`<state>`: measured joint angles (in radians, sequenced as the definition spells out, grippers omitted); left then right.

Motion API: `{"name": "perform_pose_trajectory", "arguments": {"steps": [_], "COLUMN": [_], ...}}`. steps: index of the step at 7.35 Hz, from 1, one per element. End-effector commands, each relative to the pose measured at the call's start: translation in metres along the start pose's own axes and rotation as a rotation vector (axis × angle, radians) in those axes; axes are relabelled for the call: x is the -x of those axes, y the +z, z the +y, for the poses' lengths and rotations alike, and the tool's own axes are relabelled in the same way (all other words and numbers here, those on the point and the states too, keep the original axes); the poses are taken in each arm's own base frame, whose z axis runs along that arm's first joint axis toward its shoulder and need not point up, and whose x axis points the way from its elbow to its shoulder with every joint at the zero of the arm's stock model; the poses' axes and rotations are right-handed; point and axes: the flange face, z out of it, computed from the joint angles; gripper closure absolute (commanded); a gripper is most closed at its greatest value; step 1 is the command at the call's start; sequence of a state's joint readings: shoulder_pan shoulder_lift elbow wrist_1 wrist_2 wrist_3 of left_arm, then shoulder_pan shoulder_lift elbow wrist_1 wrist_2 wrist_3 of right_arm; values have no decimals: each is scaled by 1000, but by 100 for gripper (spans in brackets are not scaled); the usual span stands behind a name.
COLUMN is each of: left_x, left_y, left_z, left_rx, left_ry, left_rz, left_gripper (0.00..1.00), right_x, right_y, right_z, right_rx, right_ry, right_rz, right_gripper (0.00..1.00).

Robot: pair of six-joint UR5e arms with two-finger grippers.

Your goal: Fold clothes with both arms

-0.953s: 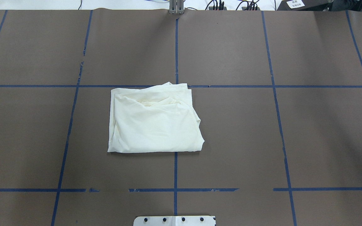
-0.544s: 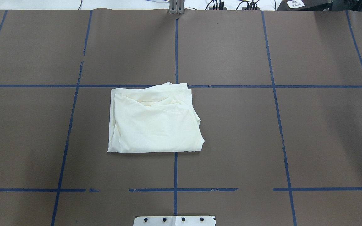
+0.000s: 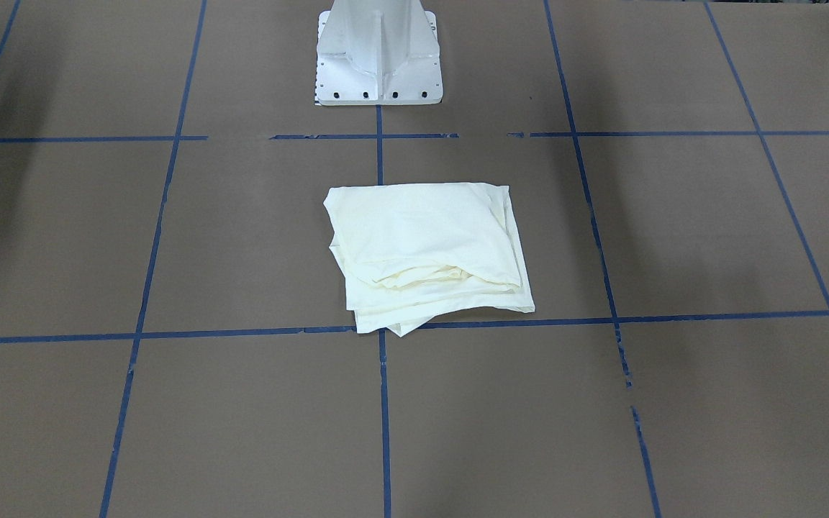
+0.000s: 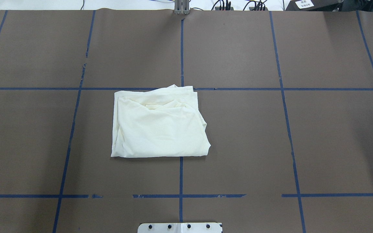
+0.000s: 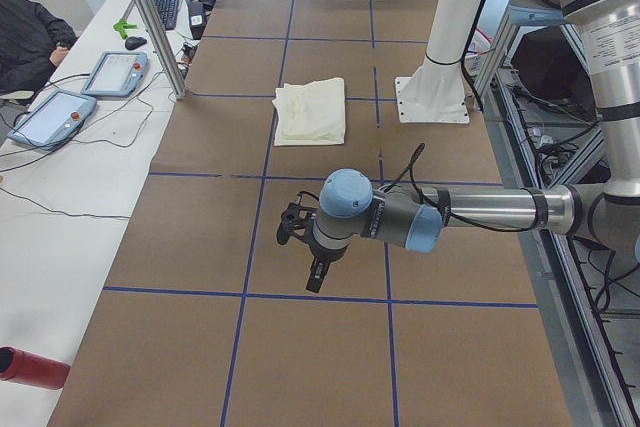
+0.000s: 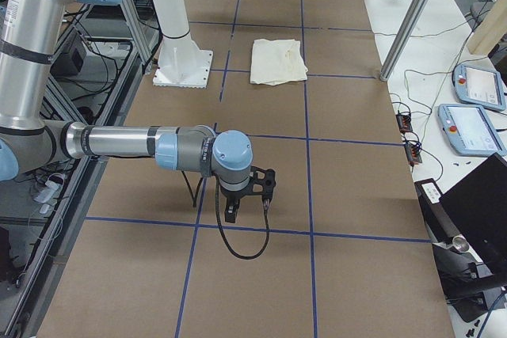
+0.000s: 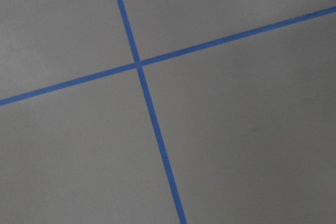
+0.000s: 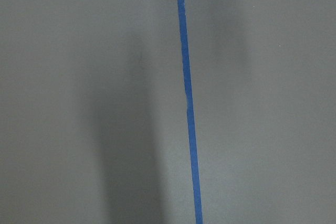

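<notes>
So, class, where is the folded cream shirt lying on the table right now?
In the overhead view the shirt lies mid-table, ahead of the white pedestal base, straddling the centre tape line, mostly on the robot's left.

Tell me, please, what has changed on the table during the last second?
One second ago dark tips, seemingly of the two claws, showed at the left and right edges of the overhead view. They have since drawn outward, out of that view. The left claw and the right claw now hang far from the shirt. Nothing was taken hold of or let go. The shirt lies folded exactly as before.
</notes>
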<state>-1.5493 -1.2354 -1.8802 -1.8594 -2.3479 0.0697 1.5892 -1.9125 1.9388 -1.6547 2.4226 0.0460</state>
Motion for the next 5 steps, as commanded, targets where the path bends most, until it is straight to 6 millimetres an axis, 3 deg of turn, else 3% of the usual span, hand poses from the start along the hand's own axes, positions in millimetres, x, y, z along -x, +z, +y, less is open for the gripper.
{"name": "perform_pose_trajectory", "arguments": {"steps": [1, 3, 5], "left_x": [3, 13, 17], "left_y": [-2, 12, 10], "left_z": [6, 18, 17], "left_rx": [-4, 158, 246], "left_ry": [12, -3, -96], "left_rz": [-10, 21, 42], "left_gripper": [0, 0, 0], "right_x": [-2, -3, -6], "right_y": [2, 2, 3], "right_z": [5, 4, 5], "right_rx": [5, 6, 5], "right_ry": [7, 8, 7], "right_rz": [-6, -4, 17], "right_gripper": [0, 0, 0]}}
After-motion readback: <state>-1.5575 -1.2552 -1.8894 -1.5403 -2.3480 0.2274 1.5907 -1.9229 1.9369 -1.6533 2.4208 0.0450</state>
